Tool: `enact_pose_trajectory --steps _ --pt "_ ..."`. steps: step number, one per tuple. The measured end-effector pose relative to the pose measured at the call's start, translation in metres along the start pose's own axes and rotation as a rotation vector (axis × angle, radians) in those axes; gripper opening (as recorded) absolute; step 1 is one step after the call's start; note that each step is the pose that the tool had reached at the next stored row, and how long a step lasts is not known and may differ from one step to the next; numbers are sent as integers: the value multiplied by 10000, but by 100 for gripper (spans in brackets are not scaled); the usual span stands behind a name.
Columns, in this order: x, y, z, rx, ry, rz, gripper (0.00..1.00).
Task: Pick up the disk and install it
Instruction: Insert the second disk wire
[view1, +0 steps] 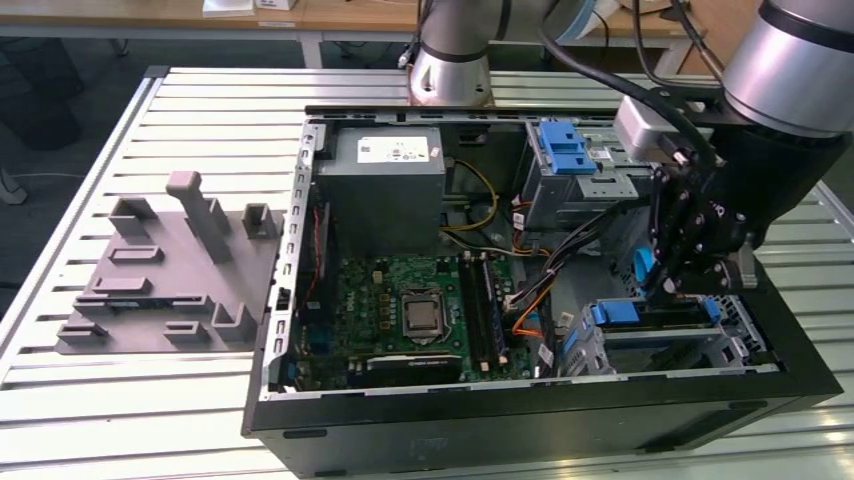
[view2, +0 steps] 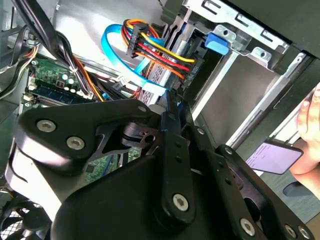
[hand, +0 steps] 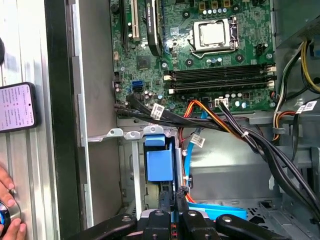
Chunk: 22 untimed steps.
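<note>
Gripper: the gripper hung inside the open computer case, at 3 o'clock from the motherboard.
Fingers: pressed together in both wrist views; what they held, I cannot tell.
Disk: the disk, blue-framed, stood in the drive cage, just beyond the fingertips.

Exterior view high, looking down on the open case, both wrist views close inside, sharing the motherboard.

One open computer case. One motherboard with one processor socket. One grey power supply box. One grey fixture block on the slatted table. One gripper. One phone. One hand.
</note>
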<state>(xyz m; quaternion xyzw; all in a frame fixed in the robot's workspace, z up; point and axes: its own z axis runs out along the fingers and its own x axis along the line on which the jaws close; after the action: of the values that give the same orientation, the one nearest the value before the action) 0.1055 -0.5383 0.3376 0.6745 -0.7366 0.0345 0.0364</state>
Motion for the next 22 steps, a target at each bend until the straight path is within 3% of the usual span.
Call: enact_pose_trajectory --steps 22 --pt "20 -50 42 -31 -53 31 16"
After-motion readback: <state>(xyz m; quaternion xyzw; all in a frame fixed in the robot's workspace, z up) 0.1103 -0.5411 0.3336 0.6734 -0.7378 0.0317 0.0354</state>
